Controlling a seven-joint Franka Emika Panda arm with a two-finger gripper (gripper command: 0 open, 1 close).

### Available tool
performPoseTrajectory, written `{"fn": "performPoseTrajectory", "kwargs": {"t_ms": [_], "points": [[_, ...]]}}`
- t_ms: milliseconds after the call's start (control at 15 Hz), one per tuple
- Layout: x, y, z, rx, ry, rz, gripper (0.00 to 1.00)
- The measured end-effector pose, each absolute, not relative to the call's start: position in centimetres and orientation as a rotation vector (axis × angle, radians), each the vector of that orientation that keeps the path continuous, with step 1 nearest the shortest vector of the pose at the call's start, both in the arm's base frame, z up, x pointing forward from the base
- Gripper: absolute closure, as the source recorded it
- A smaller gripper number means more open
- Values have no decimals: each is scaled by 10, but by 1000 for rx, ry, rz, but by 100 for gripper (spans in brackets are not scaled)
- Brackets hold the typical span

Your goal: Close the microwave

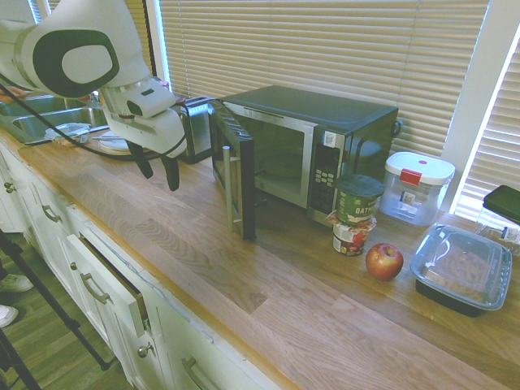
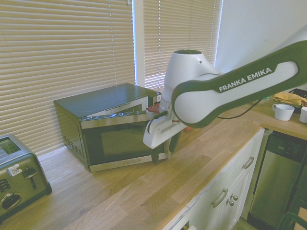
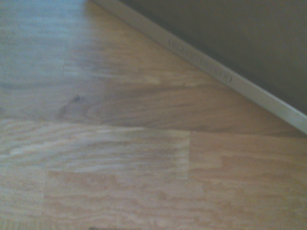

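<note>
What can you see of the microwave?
The microwave is a big dark box on the wooden counter. Its door hangs open, with dark glass, a silvery frame and an upright handle. Buttons sit beside the opening. An oat cup stands close by its front corner.

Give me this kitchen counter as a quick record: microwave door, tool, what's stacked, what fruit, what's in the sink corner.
microwave door: open, swung out from the microwave
tool: fingers apart, holding nothing, on the outer side of the door
stack: green-lidded oat cup on a second cup
fruit: one apple, beside the stack
sink corner: plate and a clear container at the sink; contents unclear
</note>
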State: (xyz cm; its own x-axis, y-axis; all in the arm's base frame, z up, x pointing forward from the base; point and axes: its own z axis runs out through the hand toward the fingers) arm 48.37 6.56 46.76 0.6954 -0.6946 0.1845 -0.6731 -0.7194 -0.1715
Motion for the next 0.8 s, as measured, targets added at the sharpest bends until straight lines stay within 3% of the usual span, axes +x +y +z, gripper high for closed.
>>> {"fn": "performPoseTrajectory", "kwargs": {"t_ms": [800], "points": [[613,9,488,-2646,1454,-453,0]]}}
